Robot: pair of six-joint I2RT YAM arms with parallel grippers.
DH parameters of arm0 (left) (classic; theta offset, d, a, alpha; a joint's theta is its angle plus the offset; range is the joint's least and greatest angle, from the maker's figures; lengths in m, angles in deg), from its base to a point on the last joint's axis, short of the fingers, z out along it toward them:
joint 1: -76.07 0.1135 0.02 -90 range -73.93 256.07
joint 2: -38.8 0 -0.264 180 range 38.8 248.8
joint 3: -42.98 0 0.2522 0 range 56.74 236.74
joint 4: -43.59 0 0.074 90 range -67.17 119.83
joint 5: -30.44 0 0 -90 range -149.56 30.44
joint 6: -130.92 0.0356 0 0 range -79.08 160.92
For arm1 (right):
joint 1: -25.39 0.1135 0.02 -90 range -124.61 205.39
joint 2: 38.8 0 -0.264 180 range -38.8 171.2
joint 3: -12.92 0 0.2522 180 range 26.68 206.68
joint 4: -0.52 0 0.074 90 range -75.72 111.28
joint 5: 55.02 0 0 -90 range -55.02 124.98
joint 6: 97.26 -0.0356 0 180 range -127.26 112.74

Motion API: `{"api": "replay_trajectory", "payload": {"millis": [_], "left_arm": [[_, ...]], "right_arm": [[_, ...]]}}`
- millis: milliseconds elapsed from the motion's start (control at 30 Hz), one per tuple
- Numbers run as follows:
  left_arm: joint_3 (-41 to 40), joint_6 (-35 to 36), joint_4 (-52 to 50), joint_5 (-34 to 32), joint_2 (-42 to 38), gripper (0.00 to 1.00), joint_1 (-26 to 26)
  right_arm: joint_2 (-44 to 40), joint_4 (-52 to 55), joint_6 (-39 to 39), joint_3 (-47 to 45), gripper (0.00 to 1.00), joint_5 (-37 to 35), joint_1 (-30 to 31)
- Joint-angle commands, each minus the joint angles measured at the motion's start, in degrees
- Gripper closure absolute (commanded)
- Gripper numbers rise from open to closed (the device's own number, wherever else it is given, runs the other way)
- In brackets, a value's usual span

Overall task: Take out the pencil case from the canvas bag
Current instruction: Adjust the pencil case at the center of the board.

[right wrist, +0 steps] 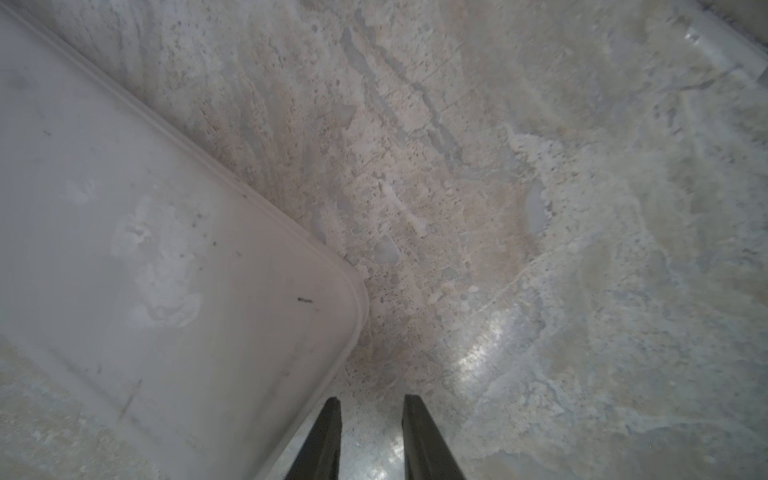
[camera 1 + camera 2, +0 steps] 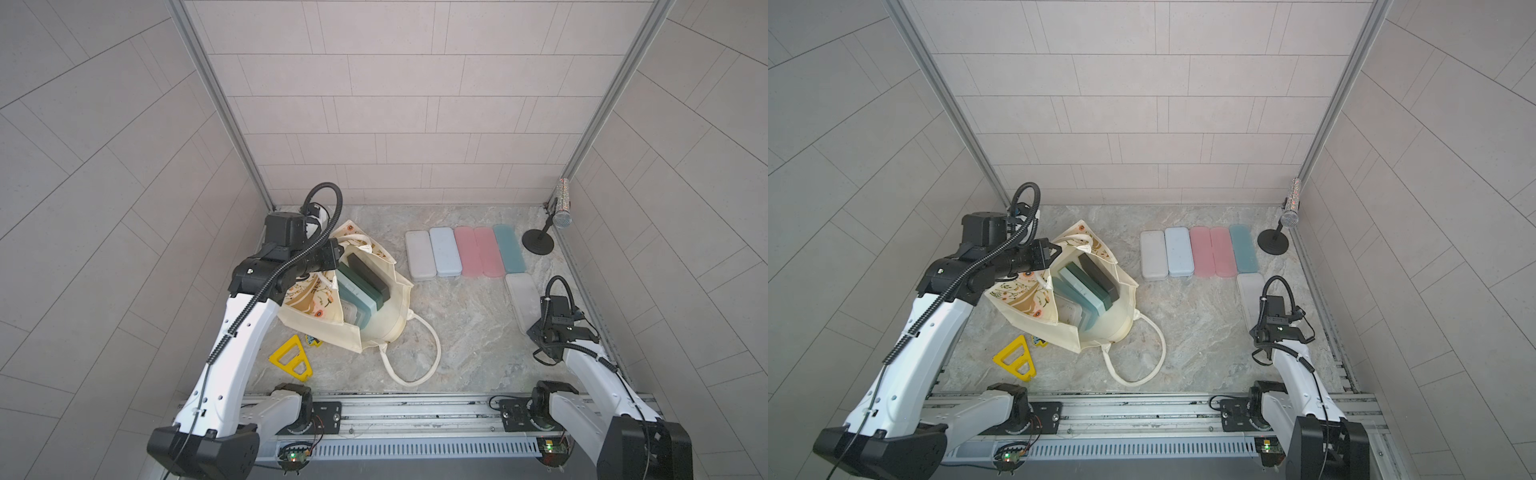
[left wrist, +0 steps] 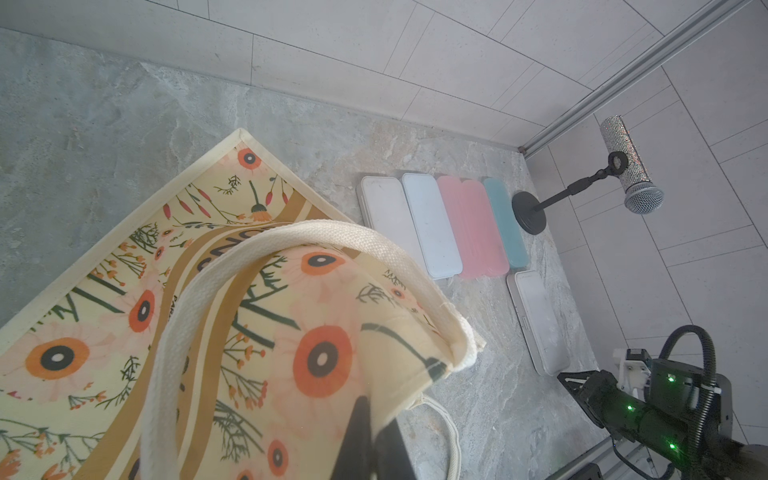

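left wrist view: the printed rim of the canvas bag (image 3: 316,357) is seen pinched between the pressed-together jaws of the left gripper (image 3: 372,436), so that the mouth is held up and open. if that thin fold of cloth were let slip, the mouth could be expected to sag shut over the pencil cases (image 2: 363,286) packed inside, and any reach would be blocked. because the cases are stood on edge, tight against one another, two could be dragged out together, or the soft bag could be pulled along the table (image 2: 457,332) by a slanted lift. the loose rope handle (image 2: 437,353) lying on the near side could also be snagged. the right gripper (image 1: 372,399) is found at the right edge, well apart from the bag. its jaws are slightly spread over bare table with nothing between them, just beside a pale case (image 1: 145,249) laid flat. the bag is seen in both top views left of centre, its open mouth shown to the camera. it is cream, boxy, printed with orange flowers, and limp where unsupported.
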Motion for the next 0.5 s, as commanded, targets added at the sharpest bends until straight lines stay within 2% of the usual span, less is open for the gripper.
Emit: {"api": "replay_trajectory", "payload": {"millis": [0,300,467], "left_arm": [[1.45,0.28,6.22,1.68,-1.47,1.00,-0.27],[1.45,0.49,6.02,1.63,-1.61,1.00,-0.26],[2.21,1.75,5.84,1.24,-0.88,1.00,-0.26]], "right_arm": [[0.59,-3.71,0.26,-0.82,0.71,0.95,-0.43],[0.13,-5.77,1.93,-1.08,0.71,-0.33,-0.66],[-1.61,-1.59,3.24,0.52,0.71,-0.18,-0.62]]}}
